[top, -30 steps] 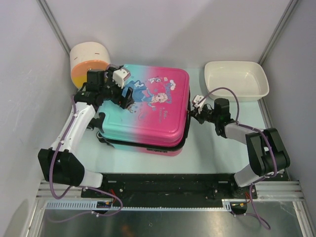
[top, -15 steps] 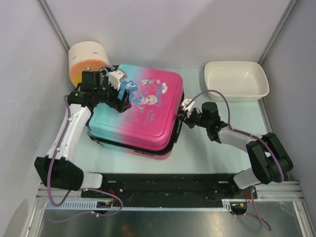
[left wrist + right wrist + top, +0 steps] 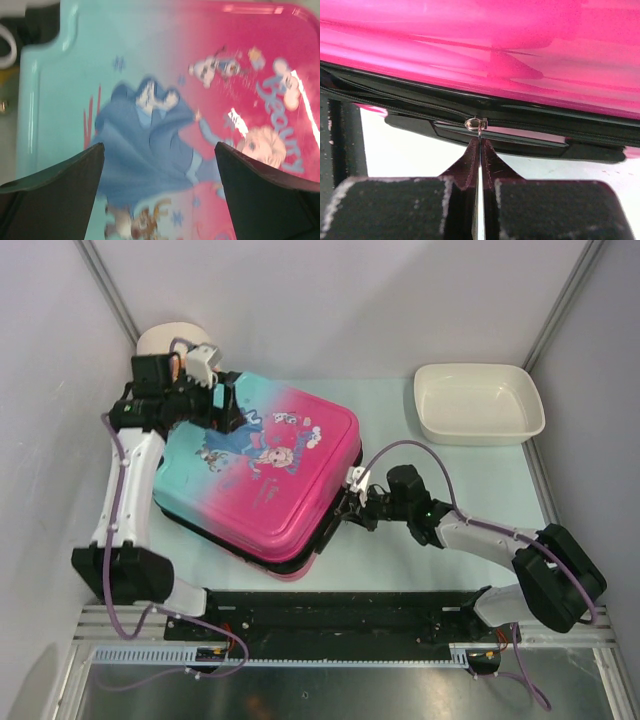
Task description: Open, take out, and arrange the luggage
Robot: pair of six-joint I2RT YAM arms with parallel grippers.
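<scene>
The luggage, a pink-to-teal suitcase with a cartoon print, lies flat and skewed on the table with its teal end at the back left. My left gripper hovers open over that teal end. In the left wrist view its fingers stand wide apart over the printed lid, and the left gripper has nothing between them. My right gripper is at the pink side edge. In the right wrist view the right gripper is shut on the metal zip pull of the black zip.
A white basin stands at the back right. A cream-and-orange rounded box sits in the back left corner, just behind the left wrist. Grey walls close in both sides, and a black rail runs along the near edge.
The luggage has swung clockwise and slid left and nearer. My right gripper has moved left and forward along its pink edge, still shut. My left gripper has shifted left and back.
</scene>
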